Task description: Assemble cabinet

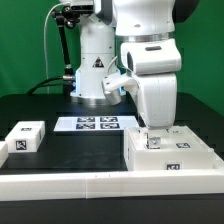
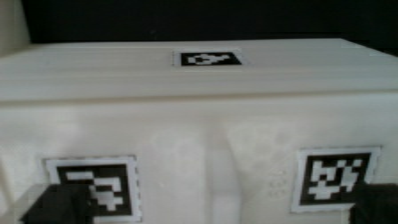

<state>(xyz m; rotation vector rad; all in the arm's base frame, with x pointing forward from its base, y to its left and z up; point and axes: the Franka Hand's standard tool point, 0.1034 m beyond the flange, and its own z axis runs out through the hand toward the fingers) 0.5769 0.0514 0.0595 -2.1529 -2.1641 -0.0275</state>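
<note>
Your gripper point(image 1: 152, 136) sits low on the cabinet point(image 1: 178, 158) at the exterior view's right (the small white block point(image 1: 25, 138) lies well apart), seemingly at the releasing step, and its fingers are not clamped, so next you need to lift clear of the cabinet.

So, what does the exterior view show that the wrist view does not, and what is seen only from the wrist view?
Only the exterior view shows the arm, its tool low at the cabinet, the small white block toward that view's left, and the marker board on the black table. Only the wrist view shows the cabinet close up, filling the picture, with one tag on the far face and two large ones on the near face. Both show the white cabinet. The wrist view shows that the tool is open.
</note>
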